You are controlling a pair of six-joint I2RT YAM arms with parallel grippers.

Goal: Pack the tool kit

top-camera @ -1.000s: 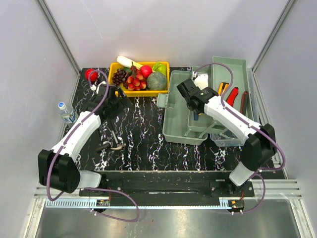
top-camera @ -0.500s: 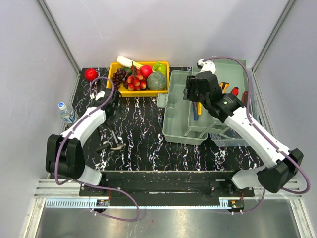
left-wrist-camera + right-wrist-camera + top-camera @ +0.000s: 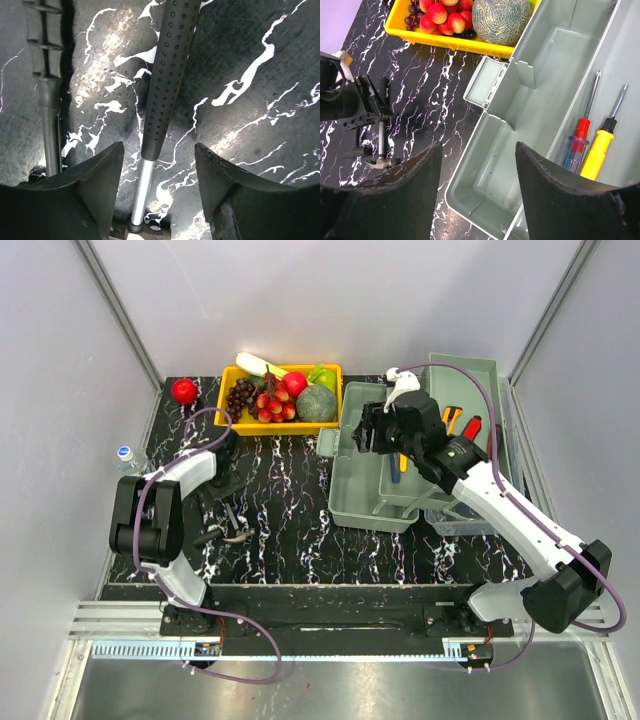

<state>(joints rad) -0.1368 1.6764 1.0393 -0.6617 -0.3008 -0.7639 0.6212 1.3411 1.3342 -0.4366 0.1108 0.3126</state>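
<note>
The grey-green toolbox (image 3: 365, 505) lies open at the right, its lid (image 3: 470, 375) tipped back. A red-handled screwdriver (image 3: 577, 142) and a yellow-handled one (image 3: 598, 149) lie in its inner tray. My right gripper (image 3: 478, 145) hangs open and empty over the box's bare main compartment (image 3: 490, 175). A hammer with a dotted black grip (image 3: 167, 75) and a steel shaft (image 3: 142, 185) lies on the black marbled mat. My left gripper (image 3: 159, 150) points down over it, open, one finger on each side of the shaft with gaps showing. In the top view the left gripper (image 3: 222, 485) is just above the hammer (image 3: 232, 525).
A second dark tool (image 3: 47, 95) lies just left of the hammer. A yellow tray of fruit (image 3: 225, 405) stands at the back, a red apple (image 3: 184, 390) to its left. A water bottle (image 3: 125, 458) stands at the mat's left edge.
My left arm has folded back and brought its gripper down over the hammer, its jaws narrowing. My right gripper has swung left over the toolbox's main compartment.
</note>
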